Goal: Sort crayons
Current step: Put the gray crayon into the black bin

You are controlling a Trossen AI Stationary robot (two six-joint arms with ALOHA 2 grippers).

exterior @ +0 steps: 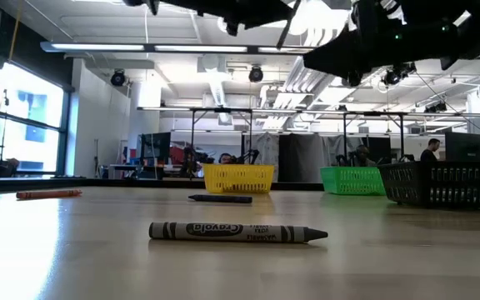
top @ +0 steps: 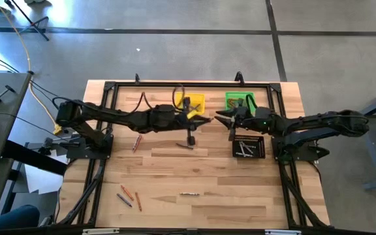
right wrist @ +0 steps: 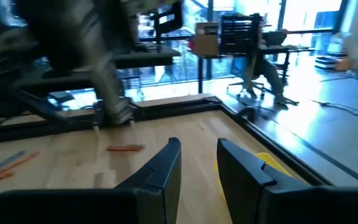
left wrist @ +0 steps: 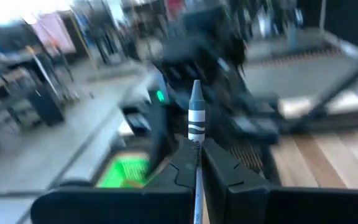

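My left gripper [top: 206, 119] hangs above the table's middle, near the yellow bin [top: 193, 102], shut on a grey crayon [left wrist: 196, 109]. My right gripper [top: 219, 118] faces it close by, beside the green bin [top: 240, 101], open with nothing between its fingers [right wrist: 197, 168]. Loose crayons lie flat on the wood: an orange one [top: 136, 142], a dark one [top: 185, 146], a pale one [top: 188, 194], and several more at the near left [top: 128, 196]. In the low view, a grey crayon [exterior: 238, 232] lies nearest. My left gripper pinches the grey crayon between its two fingers, which reach level toward the table's right. The hold is on the shaft [left wrist: 196, 134] below the pointed end, and that point [left wrist: 196, 90] sticks out past the fingertips. The crayon is lifted clear of the table.
A black ribbed tray [top: 249, 145] with crayons in it sits under the right arm. The yellow bin [exterior: 238, 177] and green bin [exterior: 352, 180] stand at the far edge. A black frame [top: 109, 88] borders the table. A few loose crayons lie across the near half.
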